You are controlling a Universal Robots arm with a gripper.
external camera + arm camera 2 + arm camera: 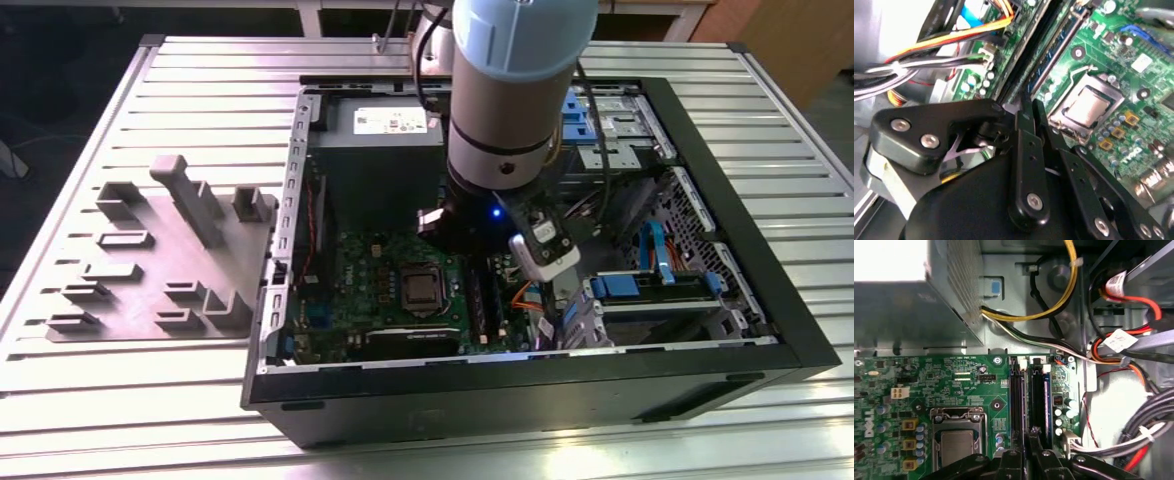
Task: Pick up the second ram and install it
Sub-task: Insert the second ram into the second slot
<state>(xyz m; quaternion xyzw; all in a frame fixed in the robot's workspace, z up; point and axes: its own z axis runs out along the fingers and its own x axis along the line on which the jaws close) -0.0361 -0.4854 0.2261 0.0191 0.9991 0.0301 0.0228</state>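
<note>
My gripper (1029, 437) is down inside the open computer case (747, 330), over the green motherboard (954, 380). Its two black fingers (1024, 130) stand close together, shut on the end of a thin dark strip with a blue-green edge, the second ram (1037, 400). In the second wrist view the second ram (1054, 55) runs away from the fingertips along the long black sockets. It stands on edge in line with a socket, beside the processor socket (956, 442). Whether it is fully seated I cannot tell. In the exterior view the arm's wrist (501, 150) hides the fingers.
The grey power-supply box (904, 305) is just beyond the motherboard. Yellow, orange and black cables (1029, 315) run close past the sockets. Blue drive brackets (654, 285) fill the case toward the exterior view's right. A grey plastic holder (160, 250) lies on the slatted table outside the case.
</note>
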